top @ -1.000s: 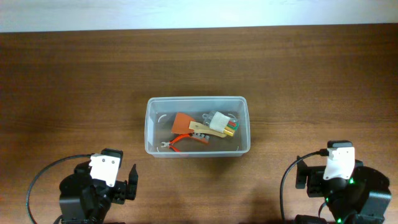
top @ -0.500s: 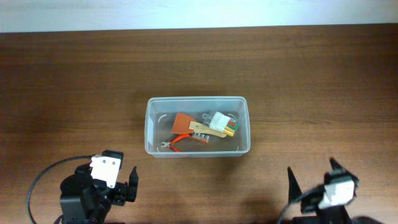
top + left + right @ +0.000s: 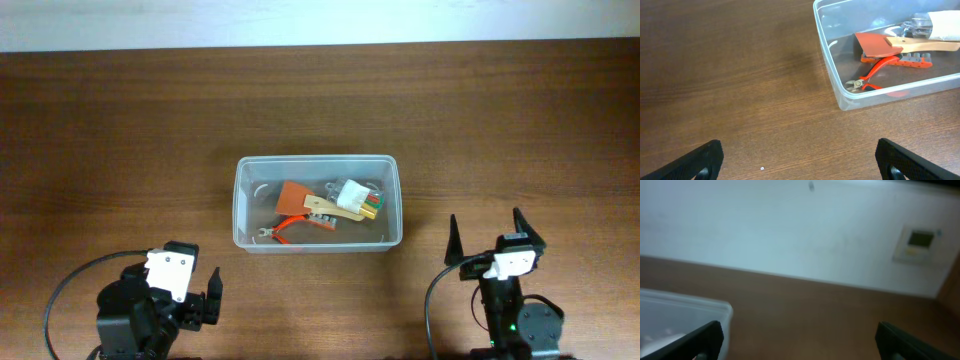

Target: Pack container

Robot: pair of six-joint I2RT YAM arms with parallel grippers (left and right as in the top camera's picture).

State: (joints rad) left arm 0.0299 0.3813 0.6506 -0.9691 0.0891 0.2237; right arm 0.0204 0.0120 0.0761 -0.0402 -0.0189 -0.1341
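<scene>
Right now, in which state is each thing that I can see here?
container: upright, no lid, holds several items.
pliers: lying flat inside the container.
scraper: lying inside it.
packet: lying inside, at the right end.
left gripper: open, empty.
right gripper: open, empty.

Soft, even light covers the desk [image 3: 120, 120], which is sharp overhead and from the left wrist. The container [image 3: 318, 203] throws a faint shadow on the wood beside it, with small glints on its plastic. The right wrist view is blurred throughout, its wall [image 3: 765, 230] bright and bluish.
</scene>
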